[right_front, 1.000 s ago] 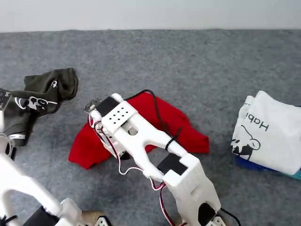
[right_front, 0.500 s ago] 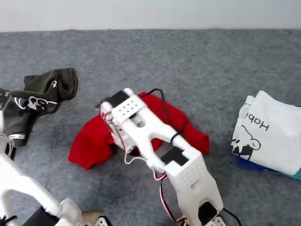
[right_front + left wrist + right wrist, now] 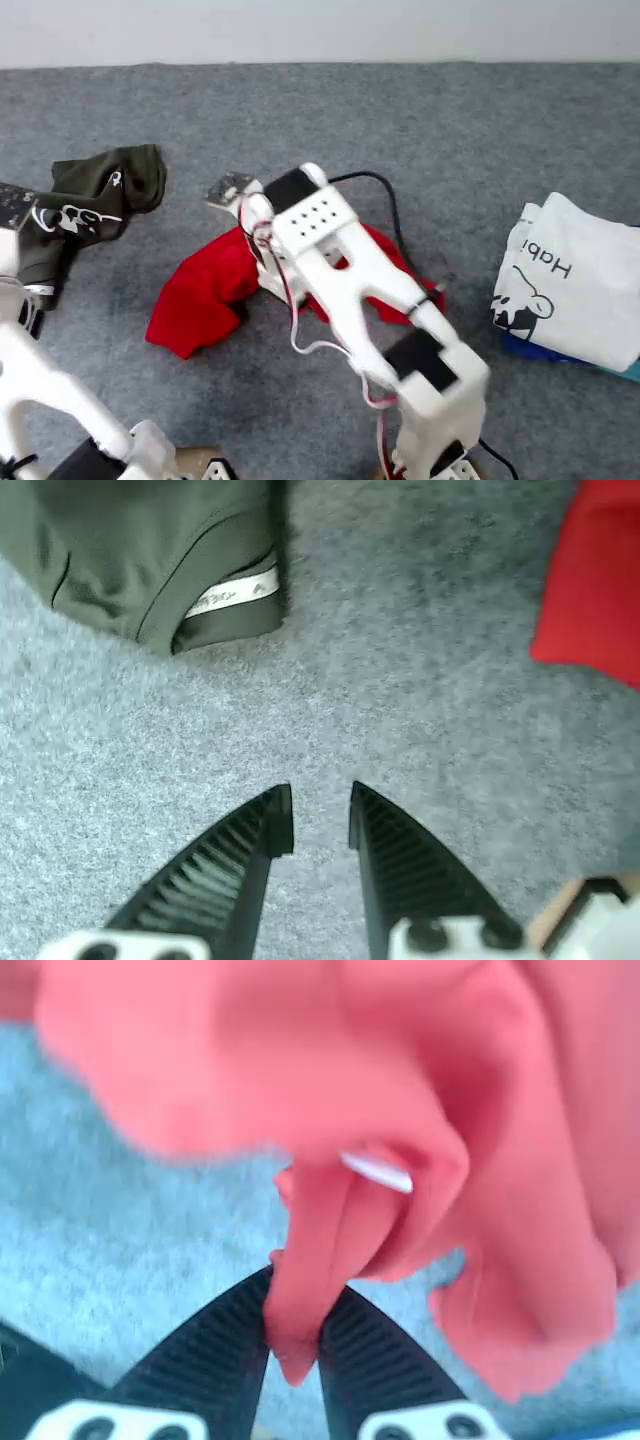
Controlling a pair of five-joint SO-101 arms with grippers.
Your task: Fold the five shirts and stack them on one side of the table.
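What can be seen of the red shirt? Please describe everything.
The red shirt is plain soft cloth, crumpled and unfolded, lying near the middle of the grey table, partly under the white arm. The right gripper is shut on a bunched fold of it, near a small white label.

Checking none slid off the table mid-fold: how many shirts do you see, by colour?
Dark olive shirt: 1
Red shirt: 1, pinched in the right claw
White shirt: 1, folded
Blue shirt under the white: 1
Teal edge under the blue: 1, likely another shirt
Total: 5
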